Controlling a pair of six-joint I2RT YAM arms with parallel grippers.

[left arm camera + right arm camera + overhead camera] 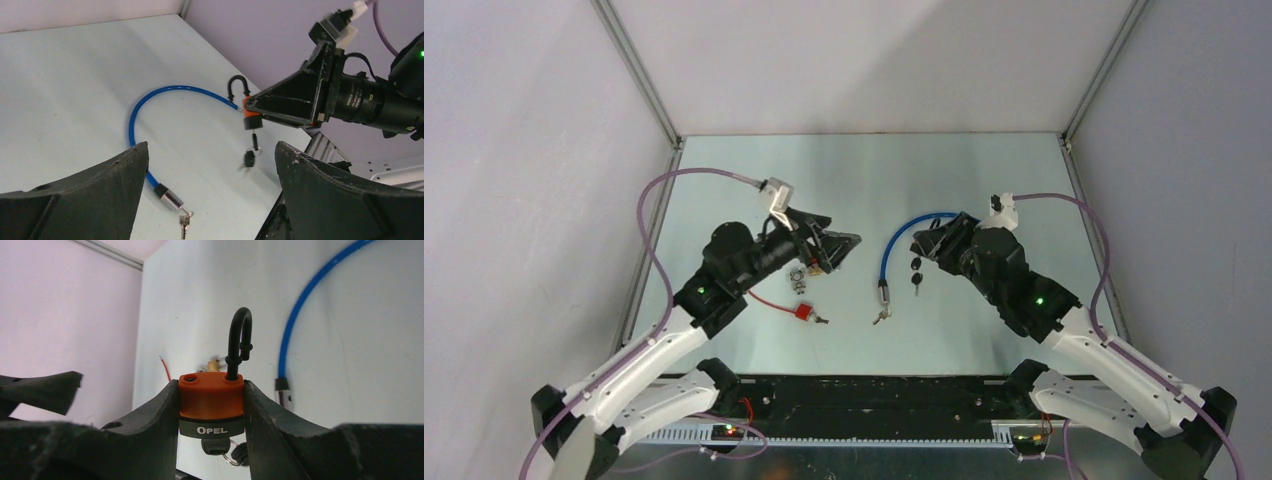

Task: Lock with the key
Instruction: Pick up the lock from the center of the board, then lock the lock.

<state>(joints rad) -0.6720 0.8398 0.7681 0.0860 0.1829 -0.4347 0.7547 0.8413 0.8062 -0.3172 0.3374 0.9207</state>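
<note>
**A:** Where is the padlock [211, 395] found?

**B:** It is held up above the table [984, 180], on the right side. It is squeezed by the right gripper [210, 386], whose two fingers are shut tight on the orange body.

**A:** Is the loop on top pushed in?

**B:** No. The black loop [239, 335] is seen sticking up, with one end out of its hole.

**A:** And the key?

**B:** A black key [215, 446] is seen at the bottom of the padlock. More keys [248, 159] are hung under it on a ring, and they look blurry.

**A:** How is the left gripper [211, 145] held?

**B:** It is held wide open, and nothing is gripped in it. It is pointed at the padlock and kept apart from it.

**A:** What is laid around them?

**B:** A blue cable [904, 235] is laid in a curve on the table, between the two grippers. One end is capped with a shiny metal piece [169, 197], and small keys [184, 225] are hooked to it. The other end is run up close to the padlock. It cannot be told if they touch.

**A:** Anything else?

**B:** A red thing [804, 311] with a thin red string [769, 300] is laid near the left arm. A little shiny thing [799, 275] is seen just under the left gripper, too small to be named.
</note>
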